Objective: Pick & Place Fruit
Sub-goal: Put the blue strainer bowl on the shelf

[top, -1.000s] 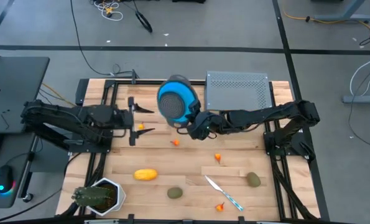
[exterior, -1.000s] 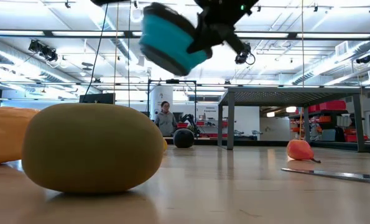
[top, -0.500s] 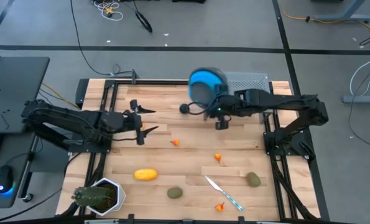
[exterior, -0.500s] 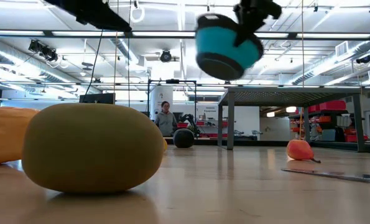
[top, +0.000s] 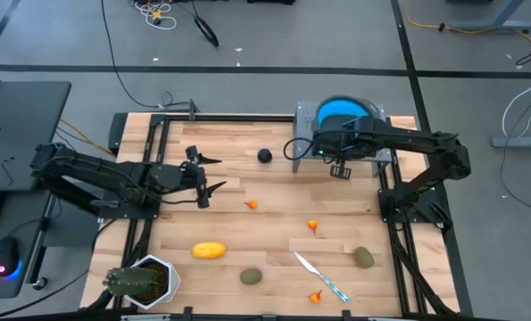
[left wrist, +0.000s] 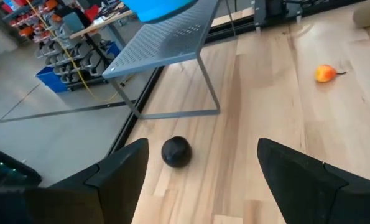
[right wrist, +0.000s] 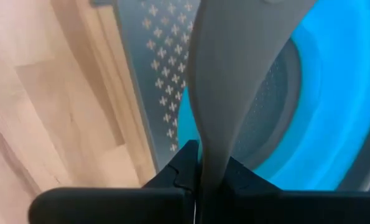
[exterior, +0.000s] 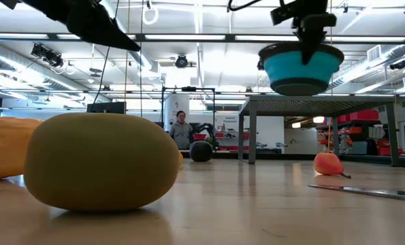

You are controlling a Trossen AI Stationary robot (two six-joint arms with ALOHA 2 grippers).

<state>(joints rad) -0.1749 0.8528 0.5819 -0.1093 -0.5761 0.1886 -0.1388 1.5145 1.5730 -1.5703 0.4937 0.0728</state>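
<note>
My right gripper [top: 326, 135] is shut on a blue bowl [top: 342, 111] and holds it upright in the air [exterior: 301, 68] above a grey perforated stand [top: 372, 134] at the table's far right. My left gripper [top: 204, 178] hovers open left of centre. In its wrist view the black ball [left wrist: 175, 151] lies on the wood ahead, between the fingers' lines. The ball [top: 264, 155] sits alone. The yellow piece [top: 208, 251], two olive-brown pieces [top: 251, 276] [top: 363, 258] and orange bits [top: 252, 204] [top: 312, 226] [top: 316, 297] lie on the near half. My right gripper pinches a grey strip at the bowl's edge [right wrist: 225, 93] between its two fingers; whether it is a rim or a handle I cannot tell. In the low view the fingers come down from above [exterior: 310, 27]. The bowl hangs level below them, clear of the stand and the table.
A slim knife with a light-blue handle [top: 319, 275] lies near the near edge, between the olive pieces. A spiky green plant in a white pot [top: 142, 281] stands at the near left corner. Black frame rails border the table's left and right sides.
My right gripper has carried the blue bowl from above the table's middle toward the right and far edge, to above the grey stand. The bowl has turned from tilted on its side to upright. My left gripper has come down lower.
</note>
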